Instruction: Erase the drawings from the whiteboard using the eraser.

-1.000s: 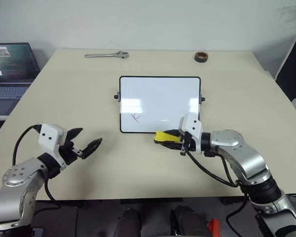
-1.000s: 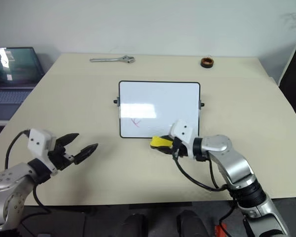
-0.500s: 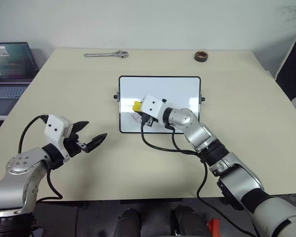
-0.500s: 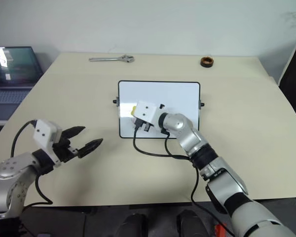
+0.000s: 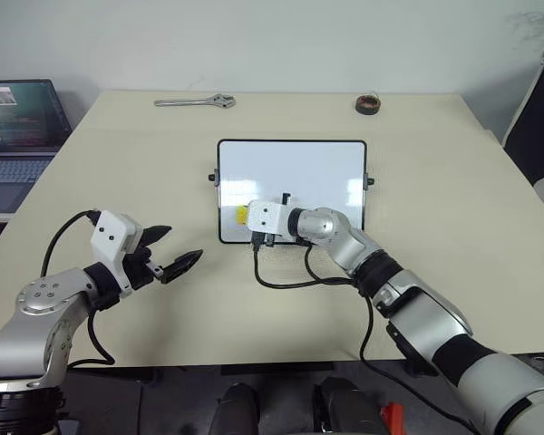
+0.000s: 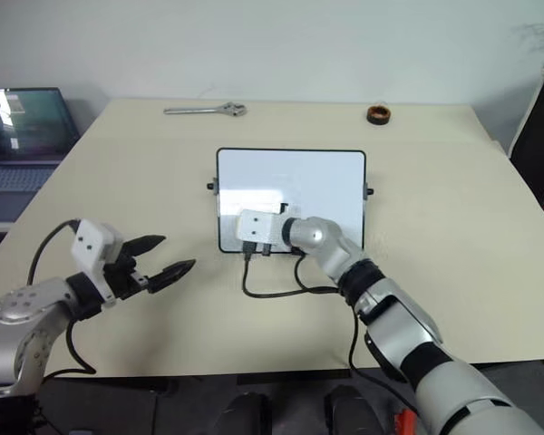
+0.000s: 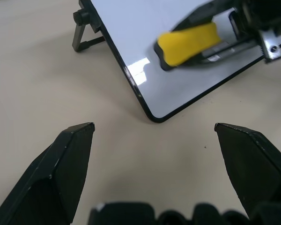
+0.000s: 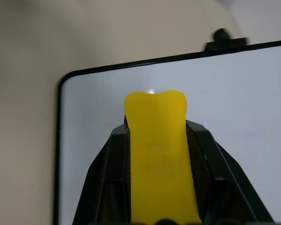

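Observation:
The whiteboard stands propped at the middle of the table, white with a thin black frame. My right gripper is shut on the yellow eraser and holds it against the board's lower left part. The right wrist view has the eraser clamped between both black fingers, near the board's rounded corner. The drawings are hidden: no red mark shows around the eraser. My left gripper hovers open over the table, left of the board, with nothing in it. From the left wrist, the eraser is seen held against the whiteboard.
A metal wrench and a small brown roll lie at the table's far edge. A laptop sits on a side surface at far left. A black cable loops on the table before the board. A chair stands at right.
My right gripper carried the eraser from over the board's lower edge down and left onto the board's lower left part, over the red mark. The left gripper barely shifted.

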`<move>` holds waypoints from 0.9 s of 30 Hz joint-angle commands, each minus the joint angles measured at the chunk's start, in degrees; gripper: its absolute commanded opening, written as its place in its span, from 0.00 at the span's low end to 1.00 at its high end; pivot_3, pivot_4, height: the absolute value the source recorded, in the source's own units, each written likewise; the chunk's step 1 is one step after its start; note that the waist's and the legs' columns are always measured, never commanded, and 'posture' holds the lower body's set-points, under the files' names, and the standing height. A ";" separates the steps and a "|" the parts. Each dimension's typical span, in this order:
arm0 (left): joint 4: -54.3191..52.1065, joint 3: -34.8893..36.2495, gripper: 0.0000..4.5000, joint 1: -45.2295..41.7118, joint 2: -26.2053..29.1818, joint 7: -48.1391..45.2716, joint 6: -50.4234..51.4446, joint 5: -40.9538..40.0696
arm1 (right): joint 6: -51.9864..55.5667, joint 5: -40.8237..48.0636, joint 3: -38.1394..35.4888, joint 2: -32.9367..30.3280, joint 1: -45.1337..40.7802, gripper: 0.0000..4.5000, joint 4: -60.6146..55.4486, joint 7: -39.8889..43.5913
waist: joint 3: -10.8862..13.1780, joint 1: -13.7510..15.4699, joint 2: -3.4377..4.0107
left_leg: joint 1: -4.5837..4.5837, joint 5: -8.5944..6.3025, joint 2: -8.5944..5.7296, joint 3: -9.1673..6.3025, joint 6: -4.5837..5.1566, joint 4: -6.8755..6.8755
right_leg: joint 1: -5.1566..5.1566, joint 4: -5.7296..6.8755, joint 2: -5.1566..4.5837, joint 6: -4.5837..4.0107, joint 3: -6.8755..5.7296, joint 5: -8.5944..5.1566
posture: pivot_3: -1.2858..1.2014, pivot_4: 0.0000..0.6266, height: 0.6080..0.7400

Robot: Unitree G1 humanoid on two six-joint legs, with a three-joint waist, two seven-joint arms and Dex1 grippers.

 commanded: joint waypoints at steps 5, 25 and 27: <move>-1.29 0.15 1.00 -0.75 0.99 -0.38 -0.03 0.01 | 0.73 -2.76 3.46 -1.82 1.83 0.27 0.52 11.81 | -0.02 0.01 -0.03 | -0.01 -0.01 0.00 0.02 0.01 -0.02 | 0.03 -0.09 -0.02 0.00 0.01 0.00 | 0.52 0.24 1.00; 0.26 -1.19 1.00 -1.15 0.87 -1.81 -1.21 0.93 | 0.99 -5.84 0.36 -7.05 1.25 0.27 0.11 2.66 | 0.00 0.50 0.01 | 0.14 0.04 -0.02 -0.21 0.01 0.02 | 0.24 0.00 -0.04 -0.01 -0.15 0.01 | 0.52 0.24 1.00; 0.46 -1.49 1.00 -1.08 0.70 -1.89 -1.53 1.12 | 1.47 -5.41 -1.02 -7.03 0.03 0.27 1.28 -0.88 | 0.01 0.64 0.02 | 0.15 0.05 -0.03 -0.26 0.01 0.04 | 0.26 0.01 -0.04 -0.01 -0.18 0.01 | 0.52 0.24 1.00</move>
